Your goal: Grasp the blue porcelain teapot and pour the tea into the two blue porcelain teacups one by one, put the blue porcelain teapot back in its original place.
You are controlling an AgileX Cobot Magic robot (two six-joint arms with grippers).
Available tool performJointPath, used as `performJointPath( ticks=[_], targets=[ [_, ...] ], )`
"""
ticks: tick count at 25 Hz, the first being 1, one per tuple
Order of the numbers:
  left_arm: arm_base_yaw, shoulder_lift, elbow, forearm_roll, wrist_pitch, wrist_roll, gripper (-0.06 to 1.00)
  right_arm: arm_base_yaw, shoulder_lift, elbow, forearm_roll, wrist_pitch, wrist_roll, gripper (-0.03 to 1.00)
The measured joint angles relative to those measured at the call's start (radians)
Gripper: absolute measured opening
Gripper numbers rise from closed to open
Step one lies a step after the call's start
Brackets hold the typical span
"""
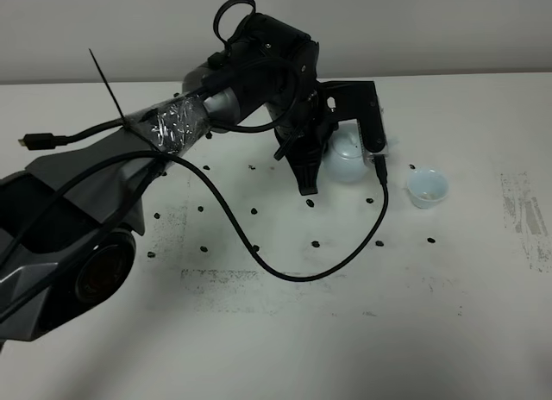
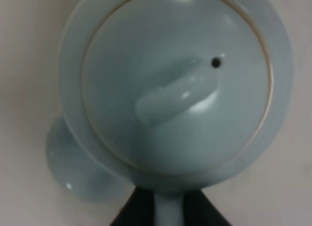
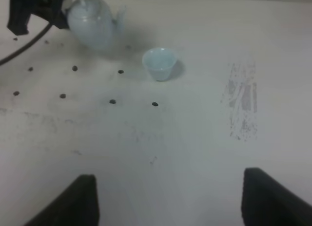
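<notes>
The blue porcelain teapot is held up over the table, behind its middle, lid on and upright, its spout pointing right toward a teacup. My left gripper reaches across from the left and is shut on the pot's loop handle. The left wrist view looks down on the lid and knob of the teapot, with the handle between the dark fingers. The second teacup peeks out beside the pot. In the right wrist view the teapot and one teacup lie far ahead of my open right gripper.
A black cable loops from the left arm over the white table in front of the pot. Small dark dots mark the tabletop. A grey scuffed patch lies near the right edge.
</notes>
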Motion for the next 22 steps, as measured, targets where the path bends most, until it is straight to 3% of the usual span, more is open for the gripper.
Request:
performJointPath(
  ticks=[11,22],
  targets=[
    [-0.017,0.024,-0.032,0.000,-0.031,0.089,0.04,0.000,0.000,0.000,0.000,0.000,0.000,0.59],
    [-0.020,0.024,-0.033,0.059,-0.064,0.217,0.04,0.000,0.000,0.000,0.000,0.000,0.000,0.59]
  ],
)
